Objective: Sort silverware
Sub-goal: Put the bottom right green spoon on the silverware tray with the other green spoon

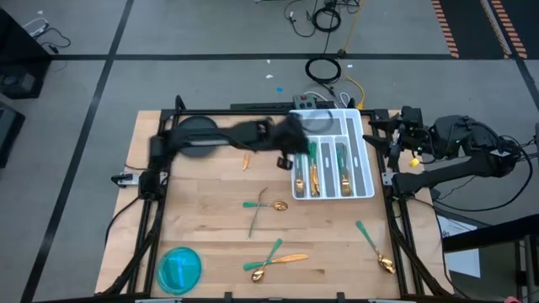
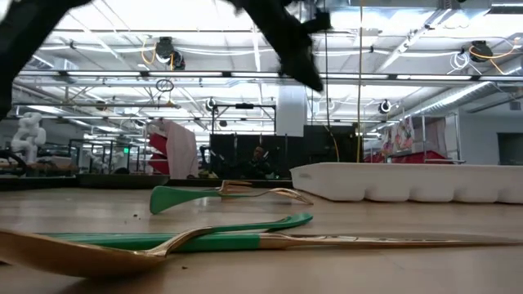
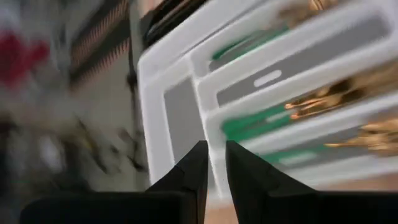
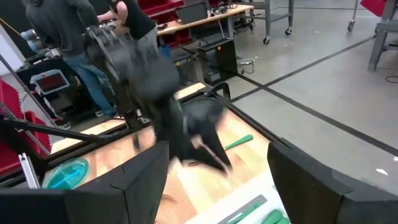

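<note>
Left gripper (image 1: 296, 153), seemingly empty, at tray (image 1: 364, 160) edge.

The silverware (image 1: 264, 205) has shiny gold heads and teal-green handles. The tray (image 1: 368, 181) is white with grey compartment floors. The bowl (image 1: 179, 268) is bright blue. The counter (image 1: 202, 210) is pale wood with a plank pattern. Both arms are black, and the floor (image 1: 168, 34) is grey, crossed by dark lines.
</note>
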Controlling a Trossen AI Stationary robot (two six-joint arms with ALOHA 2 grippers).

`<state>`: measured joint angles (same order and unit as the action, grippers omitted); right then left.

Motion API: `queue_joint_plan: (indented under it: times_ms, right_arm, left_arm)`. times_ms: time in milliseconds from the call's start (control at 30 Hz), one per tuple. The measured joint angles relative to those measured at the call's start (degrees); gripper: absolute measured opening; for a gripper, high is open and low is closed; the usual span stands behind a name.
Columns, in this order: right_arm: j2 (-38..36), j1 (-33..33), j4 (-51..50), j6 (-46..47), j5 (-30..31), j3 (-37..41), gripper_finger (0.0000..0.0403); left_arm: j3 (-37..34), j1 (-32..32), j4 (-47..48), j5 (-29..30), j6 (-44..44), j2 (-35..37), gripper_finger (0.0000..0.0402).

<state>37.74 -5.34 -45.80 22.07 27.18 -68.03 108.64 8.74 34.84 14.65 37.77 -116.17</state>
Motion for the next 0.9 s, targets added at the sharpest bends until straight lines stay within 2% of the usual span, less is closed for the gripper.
queue_joint_plan:
  times_ms: [100,200,333,500,600,700,767,900]
  right_arm:
    - [0.01,0.00,-0.44,-0.26,0.52,0.00,0.0267]
    - [0.75,0.02,-4.33,1.11,0.73,-0.02,0.0267]
    - [5.16,-0.02,-13.58,8.44,-8.58,-0.04,0.0267]
    - [14.18,-0.75,-31.33,22.91,-20.35,0.76,0.0267]
    - [19.53,-3.31,-37.73,30.24,-25.20,3.08,0.0267]
    - [23.39,-7.50,-37.38,37.12,-31.91,6.99,0.0267]
    - [24.86,-10.95,-34.13,41.29,-35.56,9.63,0.0267]
    - [25.70,-19.27,-23.44,53.17,-36.24,15.31,0.0267]
  left_arm:
    - [0.00,-0.17,9.61,-1.20,-18.51,8.40,0.0064]
    - [0.20,-2.44,22.33,-2.86,-29.06,16.80,0.0064]
    - [0.09,-8.29,35.50,-2.79,-39.92,25.68,0.0064]
    - [0.09,-17.10,38.11,4.75,-53.26,35.62,0.0064]
    - [0.11,-21.46,37.85,12.30,-57.84,39.37,0.0064]
    - [0.11,-24.51,37.93,17.88,-58.74,41.84,0.0064]
    - [0.11,-25.48,38.21,18.72,-58.27,42.72,0.0064]
    - [0.11,-25.64,39.21,18.89,-57.97,42.88,0.0064]
